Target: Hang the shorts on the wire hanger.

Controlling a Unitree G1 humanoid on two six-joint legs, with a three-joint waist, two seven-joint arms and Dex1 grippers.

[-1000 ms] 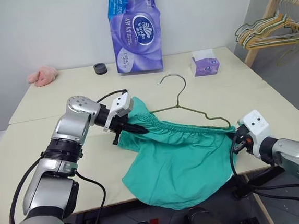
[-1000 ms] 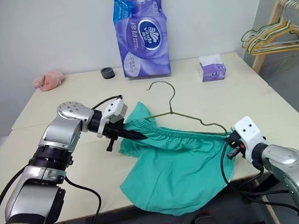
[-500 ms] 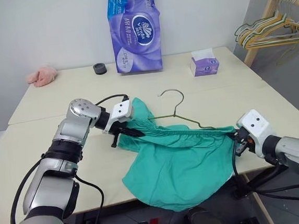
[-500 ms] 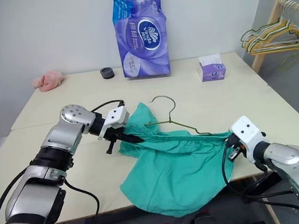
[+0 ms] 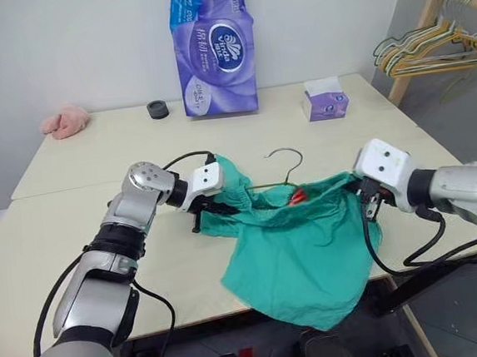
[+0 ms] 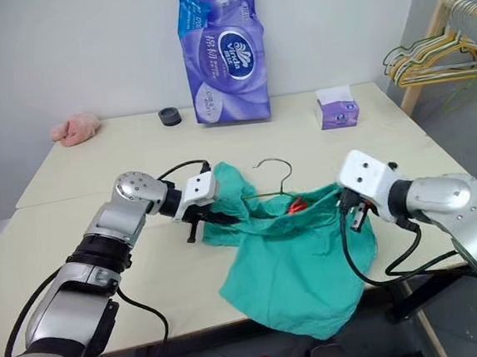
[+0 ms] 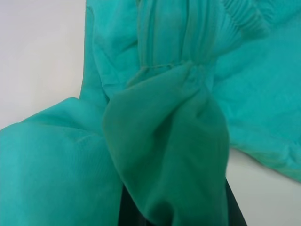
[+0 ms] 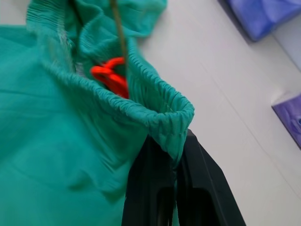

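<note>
Left eye view: one pair of teal shorts (image 5: 299, 244) is held up over the near edge of the table (image 5: 75, 218), the waistband stretched between the two grippers and the legs hanging down past the table's front edge. One wire hanger (image 5: 281, 168) sits inside the waistband opening; its curved hook rises above the cloth, and its lower wires are hidden in the fabric. A small red-orange loop (image 8: 110, 75) shows inside the waistband beside the wire.

The left gripper (image 5: 221, 205) is clamped tight on one end of the waistband; in the left wrist view, bunched teal cloth covers its fingers. The right gripper (image 8: 176, 188) is likewise closed on the opposite end, the gathered elastic pinched between its two black fingers (image 8: 207, 183).

Containers: one tall purple pack of tissue rolls (image 5: 216, 51) stands upright at the back of the table, its contents sealed. One small purple tissue box (image 5: 326, 101) stands well to its right, a white tissue protruding from the top.

Other items: one pink cloth lump (image 5: 65, 120) at the far left corner; one small dark round object (image 5: 157, 109) just left of the pack; several wire hangers (image 5: 432, 49) hanging on a wooden rack (image 5: 415, 46) at the right, count not determinable.
</note>
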